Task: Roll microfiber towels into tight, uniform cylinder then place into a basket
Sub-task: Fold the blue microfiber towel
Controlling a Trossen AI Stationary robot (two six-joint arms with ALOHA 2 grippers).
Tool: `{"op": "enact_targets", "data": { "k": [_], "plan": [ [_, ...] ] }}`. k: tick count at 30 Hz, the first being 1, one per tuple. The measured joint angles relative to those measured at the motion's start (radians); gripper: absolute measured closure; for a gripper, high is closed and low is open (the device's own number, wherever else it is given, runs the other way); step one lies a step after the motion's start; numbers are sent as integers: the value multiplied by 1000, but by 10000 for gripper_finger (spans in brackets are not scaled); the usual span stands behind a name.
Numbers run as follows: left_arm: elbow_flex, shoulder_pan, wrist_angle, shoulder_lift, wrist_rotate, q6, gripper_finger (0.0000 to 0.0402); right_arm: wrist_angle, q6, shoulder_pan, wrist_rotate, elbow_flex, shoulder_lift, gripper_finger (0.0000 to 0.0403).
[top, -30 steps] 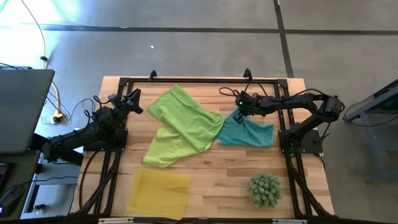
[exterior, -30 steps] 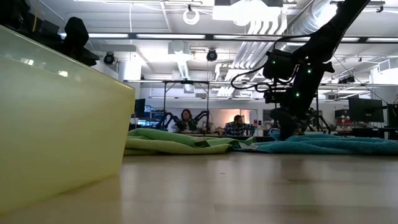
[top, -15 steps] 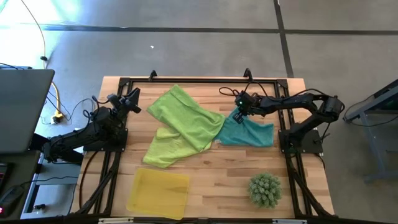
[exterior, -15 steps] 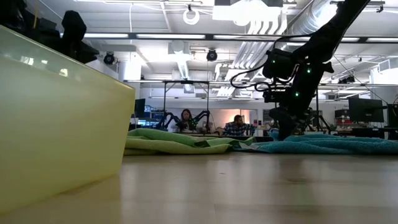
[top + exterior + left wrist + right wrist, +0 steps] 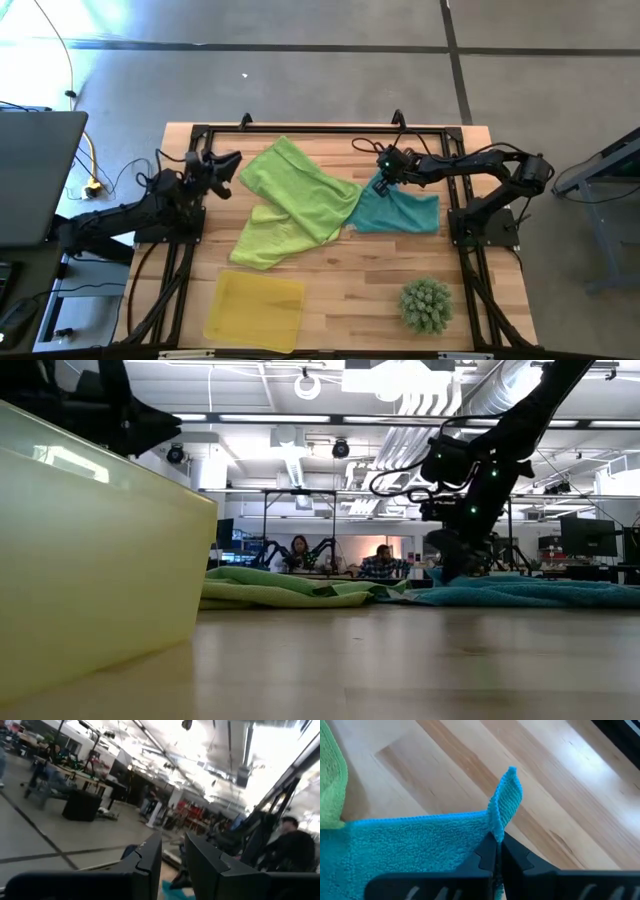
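I have the right pincer (image 5: 382,181) pinched tight on a corner of the teal towel (image 5: 400,212), which lies flat on the right half of the counter (image 5: 350,290); in the right wrist view that corner (image 5: 506,802) stands up between the closed tips; so I judge the first fold or roll is only just starting. The left pincer (image 5: 232,160) hangs over the far left of the counter, just beside the green towel (image 5: 295,185), fingers (image 5: 150,857) narrowly parted and holding nothing. The green towel sprawls loosely across the middle, one edge overlapping the teal one, with a lighter green cloth (image 5: 262,240) bunched near it; none is rolled. The basket (image 5: 255,310) sits at the near left edge, apparently with nothing in it; a spiky green ball (image 5: 427,306) rests at the near right. By my reading almost everything is left: every roll, every placement.
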Motion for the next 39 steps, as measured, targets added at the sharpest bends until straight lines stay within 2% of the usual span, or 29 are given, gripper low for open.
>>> {"op": "enact_targets", "data": {
  "k": [9,14,26,33,39],
  "plan": [
    [200,-4,-71,344,82,120,327,9,25,0,-38,0,0,402],
    [296,-40,-133,570,85,161,327,11,26,0,-95,0,0,402],
    [506,-160,-179,1072,84,218,327,11,25,0,-105,0,0,402],
    [587,-201,-196,1288,84,218,327,10,25,0,-140,0,0,402],
    [621,-228,-197,1416,84,221,327,10,25,0,-140,0,0,402]
  ]
}}
